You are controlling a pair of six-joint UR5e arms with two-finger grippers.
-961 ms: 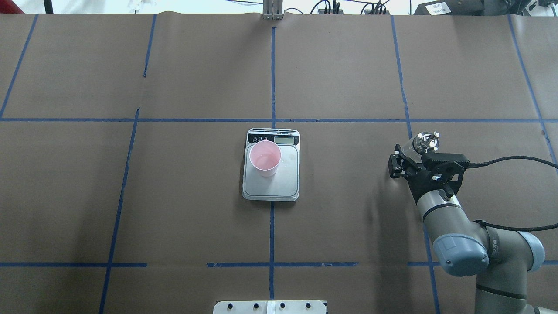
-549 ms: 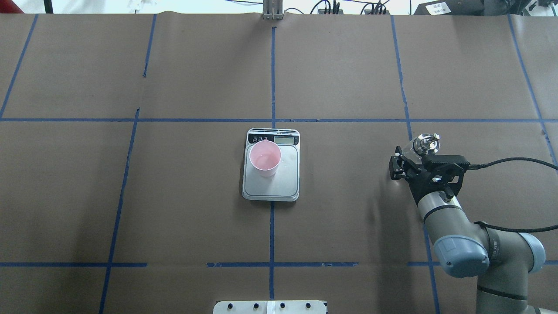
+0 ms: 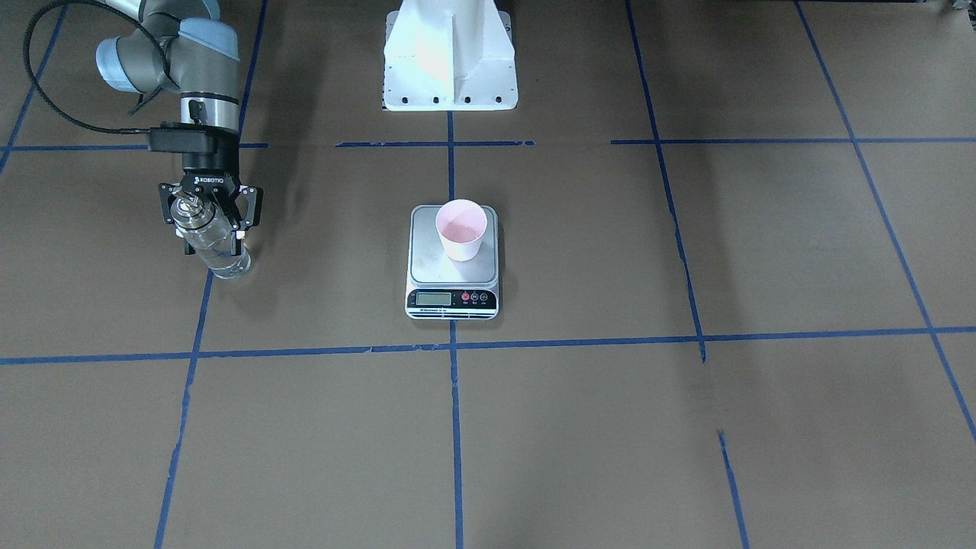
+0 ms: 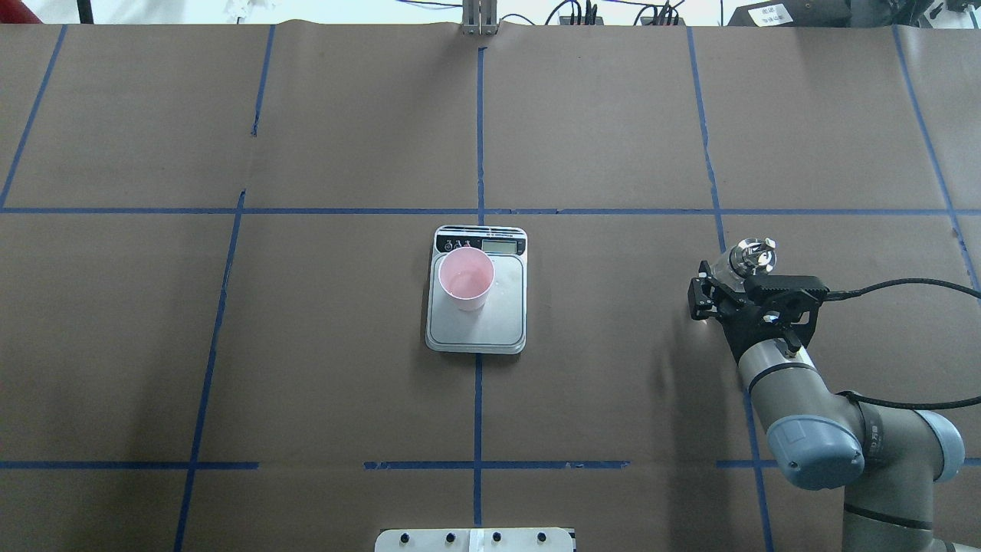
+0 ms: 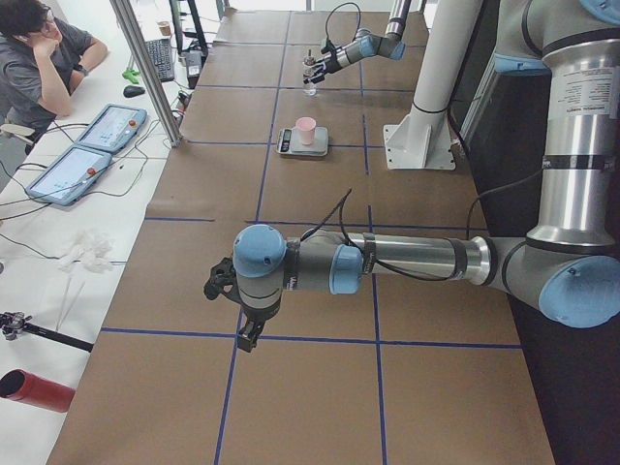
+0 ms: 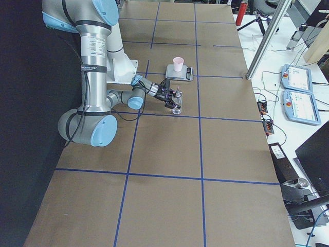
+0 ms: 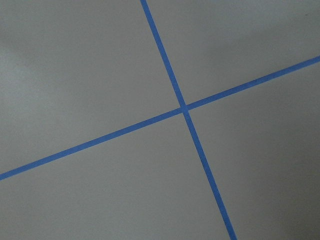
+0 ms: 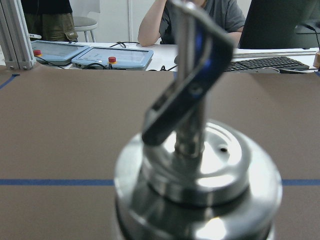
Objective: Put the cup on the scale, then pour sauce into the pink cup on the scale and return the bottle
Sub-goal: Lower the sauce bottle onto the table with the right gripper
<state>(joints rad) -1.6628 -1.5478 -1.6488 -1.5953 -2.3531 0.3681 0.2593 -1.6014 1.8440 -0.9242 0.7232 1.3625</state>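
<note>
The pale pink cup (image 4: 465, 277) stands upright on the silver plate of the scale (image 4: 490, 326) at the table's centre, near the black display strip; both also show in the front view, cup (image 3: 460, 227) and scale (image 3: 432, 263). My right gripper (image 4: 720, 287) is shut on the clear glass bottle (image 4: 752, 255) to the right of the scale. The bottle (image 3: 217, 248) leans a little, its base at or just above the table. Clear sauce shows in its lower part. Its metal spout cap (image 8: 200, 165) fills the right wrist view. My left gripper (image 5: 221, 287) hangs over bare table far from the scale; it is open.
The white robot pedestal (image 3: 450, 53) stands at the table's edge behind the scale. Blue tape lines (image 7: 184, 107) cross the brown table cover. A seated operator (image 5: 44, 58) and tablets (image 5: 73, 170) are beyond the far table edge.
My right gripper with the bottle has shifted slightly back toward the robot and lower. Cup and scale have not moved.
</note>
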